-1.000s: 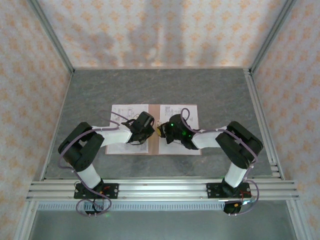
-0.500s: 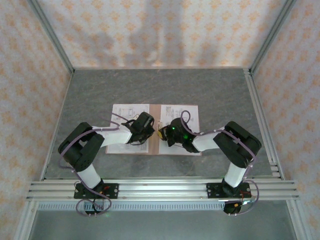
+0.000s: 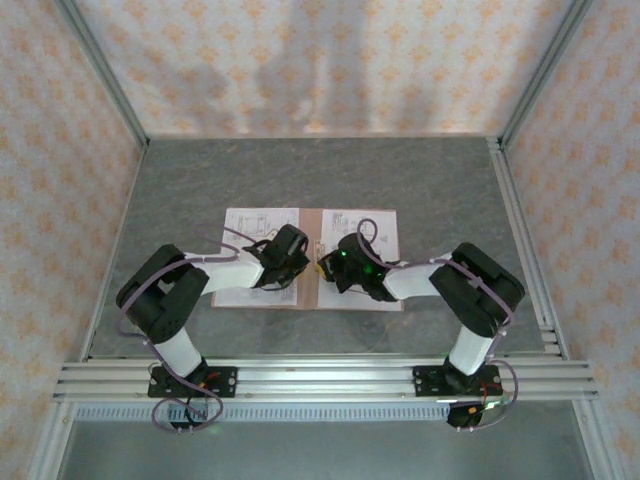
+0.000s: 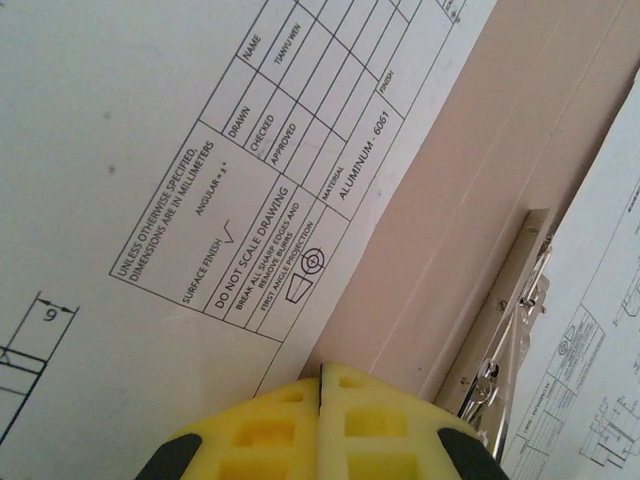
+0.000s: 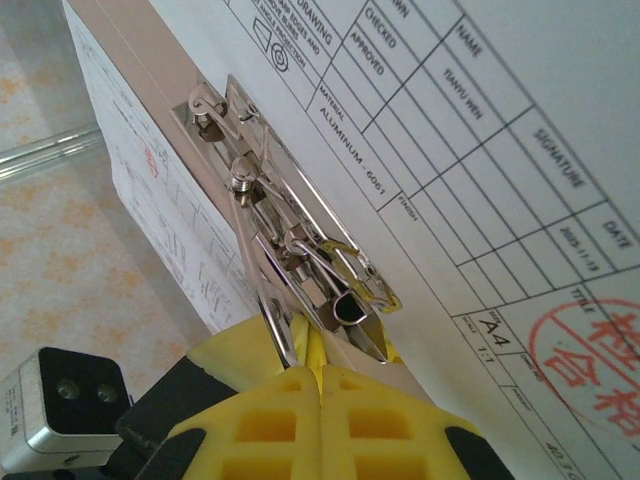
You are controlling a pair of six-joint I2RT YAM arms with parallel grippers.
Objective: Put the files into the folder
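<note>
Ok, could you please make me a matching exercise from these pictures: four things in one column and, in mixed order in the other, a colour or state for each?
Things:
1. folder
2. clip
3. stamp
4. left gripper

Colours or states:
A. shut, over a sheet
B. red
C. salmon, lying open
D. shiny metal

Pairs: 1-C, 2-D, 3-B, 4-A

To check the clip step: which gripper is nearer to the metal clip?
Right. The right gripper is at the near end of the clip, fingers closed against it. The left gripper is over the edge of the left sheet, apart from the clip.
</note>
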